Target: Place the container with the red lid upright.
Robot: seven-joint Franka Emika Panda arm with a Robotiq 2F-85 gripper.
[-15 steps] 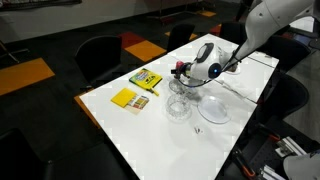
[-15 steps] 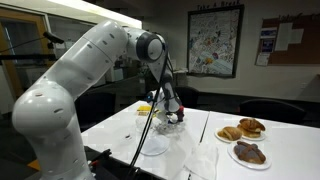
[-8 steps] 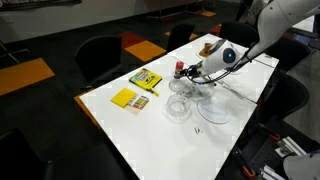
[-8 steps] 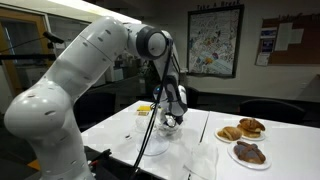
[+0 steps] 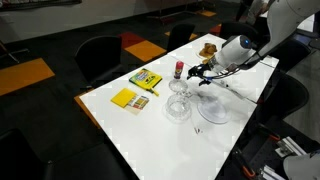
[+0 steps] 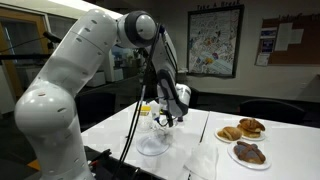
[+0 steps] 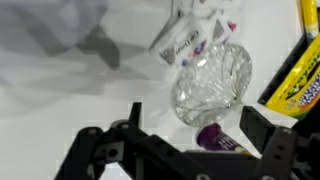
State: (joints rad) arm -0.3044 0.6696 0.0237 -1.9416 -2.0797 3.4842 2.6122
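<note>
Released; arm backing off.
The container with the red lid [image 5: 179, 69] stands upright near a glass bowl [image 5: 180, 88]; the gripper [image 5: 199, 72] has withdrawn, jaws apart and empty; seemingly done.

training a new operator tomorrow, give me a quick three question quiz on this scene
1. True or false: the small bottle with the red cap lies on its side.
2. The gripper is: a) shut on the bottle, b) open and apart from the bottle, c) shut with nothing in it.
3. What colour is the crayon box on the table?
Key: 1 false, it stands upright on the table. 2 b. 3 yellow.
</note>
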